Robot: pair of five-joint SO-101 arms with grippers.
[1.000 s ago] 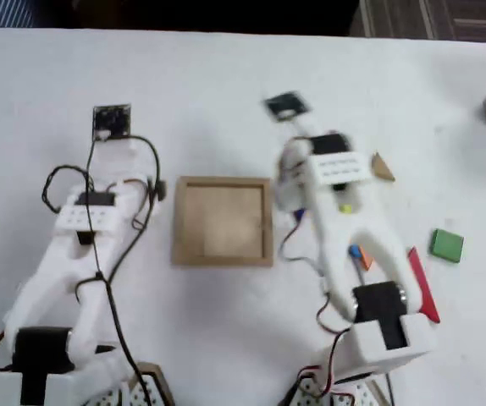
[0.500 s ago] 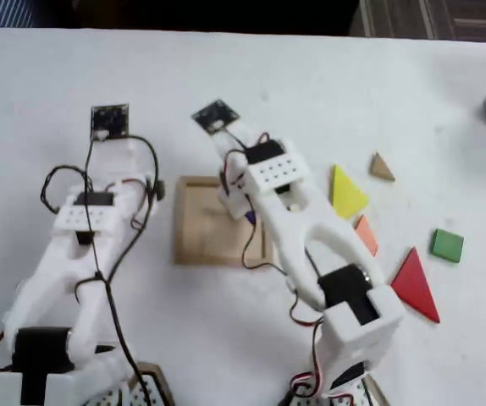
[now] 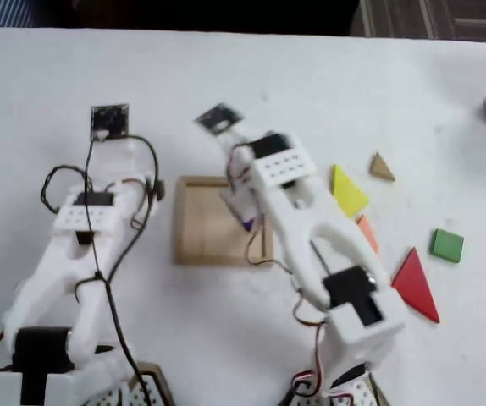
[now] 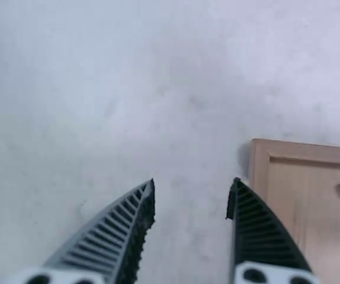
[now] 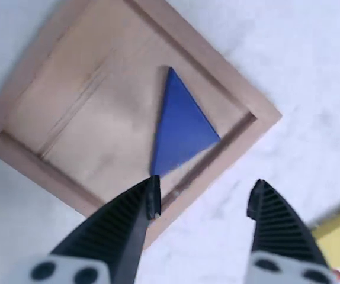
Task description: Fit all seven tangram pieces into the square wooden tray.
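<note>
One piece, the blue triangle (image 5: 182, 127), lies in the wooden tray (image 3: 179, 220) at the high view's centre; the yellow triangle (image 3: 346, 193), brown triangle (image 3: 382, 167), orange piece (image 3: 367, 233), green square (image 3: 447, 245) and red triangle (image 3: 415, 285) lie loose at right. The right wrist view shows it plainly beneath the right gripper (image 5: 204, 198), claw spread, where the arm covers it from overhead. The left gripper (image 4: 193, 182), also spread, sits beside the tray.

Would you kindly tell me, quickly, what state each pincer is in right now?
Left pincer: open, holding nothing.
Right pincer: open, holding nothing; the blue triangle lies in the wooden tray.
</note>
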